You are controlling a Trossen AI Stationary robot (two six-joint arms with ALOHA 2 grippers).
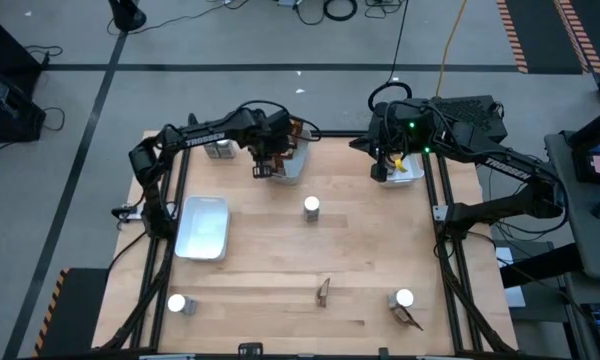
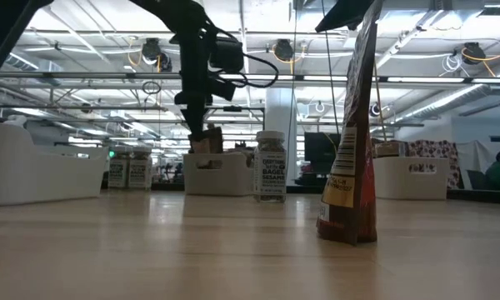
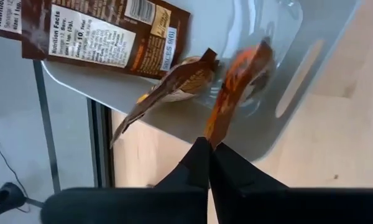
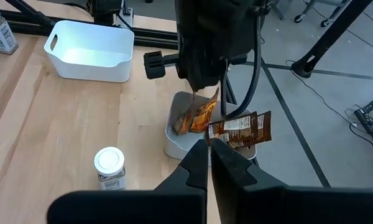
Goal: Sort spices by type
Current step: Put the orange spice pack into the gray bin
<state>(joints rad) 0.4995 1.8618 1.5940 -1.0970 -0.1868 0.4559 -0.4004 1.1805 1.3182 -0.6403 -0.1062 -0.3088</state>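
two grippers sit at the far edge: my left gripper [image 3: 209, 146] pinches an orange packet [image 3: 236, 87] upright over the packet tray [image 3: 286, 81], directly below it. my right gripper [image 4: 208, 144] hovers near its own tray [image 1: 408, 172], fingers pressed together and empty; a jar [image 1: 311, 208] stands between both arms on open table.

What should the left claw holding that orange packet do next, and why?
Probably open its fingers. The left gripper is shut on the orange packet, which hangs into the grey tray already holding a brown packet, so letting go should drop it with its kind. The right gripper waits nearby.
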